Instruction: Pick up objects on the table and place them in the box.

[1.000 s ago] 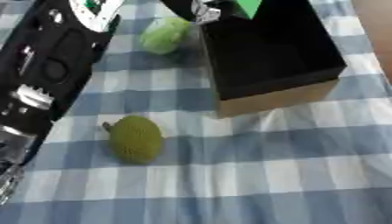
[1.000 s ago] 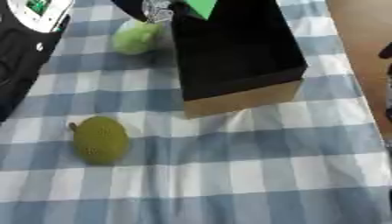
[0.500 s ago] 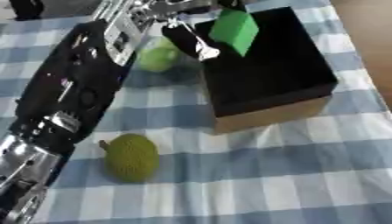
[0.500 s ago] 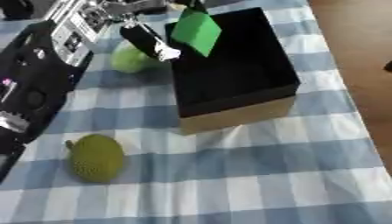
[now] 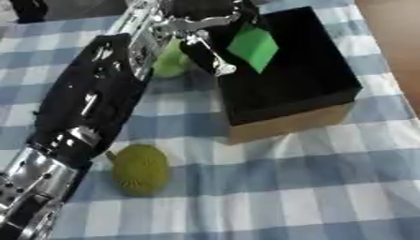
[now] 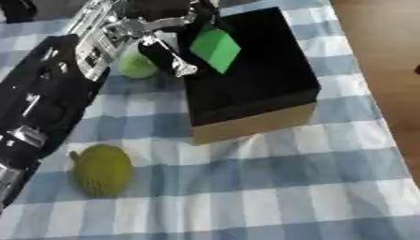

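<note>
1. The robot's left arm comes in from the lower left and stretches up across the blue-and-white checked tablecloth [image 5: 328,187]; its left hand [image 5: 201,28] is up over the far-left rim of the box [image 5: 287,89].
2. That hand grasps a green block [image 5: 252,47] by its upper edge, fingers curled onto it, with one long finger [image 5: 215,58] sticking down toward the box's left wall. The block hangs tilted, a corner pointing down, over the black inside of the box.
3. The box is black inside with a tan outer wall facing me; nothing else can be made out inside it from here.
4. A pale green round fruit [image 6: 135,65] lies just left of the box, pressed close under the robot's wrist, partly hidden by the arm.
5. A bumpy, darker green fruit with a small stem [image 5: 139,168] sits well apart, nearer me, beside the forearm's lower part.
6. The arm itself blocks most of the left side of the table.
7. To the right of the box the cloth ends and brown floor [image 6: 386,70] shows; the near right part of the cloth is open room.
8. Only a dark tip of the right hand shows, at the right edge of the right eye view.
</note>
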{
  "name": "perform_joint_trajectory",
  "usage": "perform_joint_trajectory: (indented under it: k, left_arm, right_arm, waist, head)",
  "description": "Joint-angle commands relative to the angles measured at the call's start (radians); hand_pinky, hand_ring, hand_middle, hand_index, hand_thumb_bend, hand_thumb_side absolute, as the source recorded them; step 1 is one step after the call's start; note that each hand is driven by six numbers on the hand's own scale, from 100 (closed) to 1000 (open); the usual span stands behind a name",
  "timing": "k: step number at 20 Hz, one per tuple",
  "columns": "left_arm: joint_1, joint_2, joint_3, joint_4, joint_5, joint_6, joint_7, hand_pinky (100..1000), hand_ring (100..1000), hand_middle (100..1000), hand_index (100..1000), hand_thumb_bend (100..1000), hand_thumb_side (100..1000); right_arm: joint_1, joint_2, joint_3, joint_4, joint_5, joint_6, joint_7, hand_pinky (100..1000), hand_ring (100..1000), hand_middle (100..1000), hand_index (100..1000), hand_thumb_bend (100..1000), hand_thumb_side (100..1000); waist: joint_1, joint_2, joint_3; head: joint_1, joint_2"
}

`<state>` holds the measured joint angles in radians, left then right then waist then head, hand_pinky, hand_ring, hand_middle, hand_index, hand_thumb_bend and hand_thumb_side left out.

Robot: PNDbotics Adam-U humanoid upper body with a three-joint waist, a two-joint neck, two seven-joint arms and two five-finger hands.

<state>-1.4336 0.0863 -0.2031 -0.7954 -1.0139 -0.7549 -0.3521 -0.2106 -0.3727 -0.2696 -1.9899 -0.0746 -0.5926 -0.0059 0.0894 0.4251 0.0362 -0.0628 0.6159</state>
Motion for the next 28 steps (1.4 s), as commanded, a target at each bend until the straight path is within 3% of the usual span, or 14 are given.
perform_joint_trajectory:
  k: [1,5,6,9,15,18,28]
  left_arm:
    - [-0.019,0.010,0.012,-0.010,-0.051,-0.007,0.007,897,877,815,934,283,454]
    - [-0.017,0.008,0.014,-0.008,-0.091,0.002,0.038,898,882,817,937,310,471]
    - [-0.017,0.007,0.014,-0.007,-0.096,0.002,0.044,905,897,826,948,375,544]
    - [-0.019,-0.001,0.018,-0.007,-0.094,0.006,0.059,903,897,825,947,368,552]
    - [-0.021,0.008,0.027,-0.017,-0.038,0.021,0.071,887,880,806,929,216,410]
    - [-0.027,0.043,0.041,-0.032,0.006,0.045,0.078,885,877,804,925,181,338]
    - [0.005,0.232,0.079,-0.055,0.153,0.116,-0.014,894,888,814,929,226,334]
  right_arm:
    - [-0.004,-0.016,0.001,-0.010,-0.008,0.004,0.002,955,1000,402,952,100,470]
    - [-0.003,-0.016,0.002,-0.010,-0.008,0.005,0.004,955,1000,402,952,100,470]
    - [-0.003,-0.016,0.002,-0.010,-0.008,0.005,0.005,956,1000,400,952,100,470]
    - [-0.001,-0.017,0.005,-0.010,-0.007,0.008,0.008,956,1000,399,952,100,470]
    - [0.004,-0.019,0.004,-0.010,-0.007,0.012,0.010,956,1000,398,953,100,470]
    - [0.010,-0.022,0.002,-0.010,-0.004,0.015,0.009,957,1000,399,953,100,470]
    - [0.029,-0.025,-0.009,-0.010,0.011,0.014,-0.004,957,1000,397,953,100,470]
  waist:
    - [0.009,-0.013,0.000]
    - [0.010,-0.014,0.001]
    - [0.010,-0.014,0.001]
    - [0.010,-0.016,0.002]
    - [0.013,-0.020,0.007]
    - [0.016,-0.025,0.017]
    - [0.016,-0.033,0.047]
  head:
    - [0.002,0.008]
    - [-0.001,0.014]
    - [-0.001,0.014]
    - [0.002,0.020]
    - [0.002,0.027]
    - [-0.004,0.037]
    - [-0.016,0.057]
